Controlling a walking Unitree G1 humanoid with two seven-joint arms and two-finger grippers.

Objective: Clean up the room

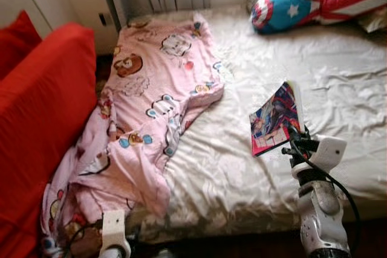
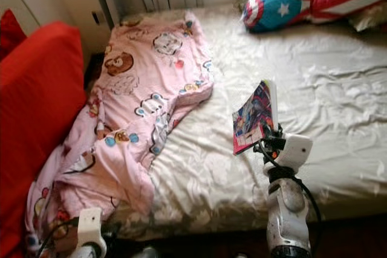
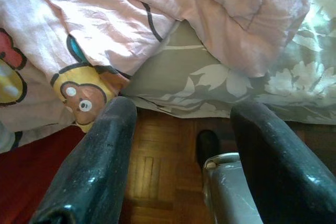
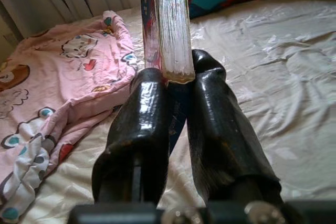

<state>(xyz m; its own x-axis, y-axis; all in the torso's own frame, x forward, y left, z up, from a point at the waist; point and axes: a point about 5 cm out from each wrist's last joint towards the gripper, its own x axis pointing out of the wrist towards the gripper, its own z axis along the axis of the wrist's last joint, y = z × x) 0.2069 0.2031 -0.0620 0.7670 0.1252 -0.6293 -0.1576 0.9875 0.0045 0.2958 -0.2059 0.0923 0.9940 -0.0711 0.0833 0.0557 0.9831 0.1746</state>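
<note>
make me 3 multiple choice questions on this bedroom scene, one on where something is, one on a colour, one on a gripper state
1. Where does the star-and-stripe cushion lie?
A. at the far end of the bed
B. on the floor
C. on the red sofa

2. What is the main colour of the cartoon blanket?
A. green
B. pink
C. black

3. What is the right gripper doing?
A. hanging open
B. shut on nothing
C. shut on the book

Answers:
1 A, it rests on the sheet by the far wall.
2 B, pink cloth with printed bears.
3 C, its fingers clamp the book's lower edge; the left gripper is open, low by the bed's edge.
</note>
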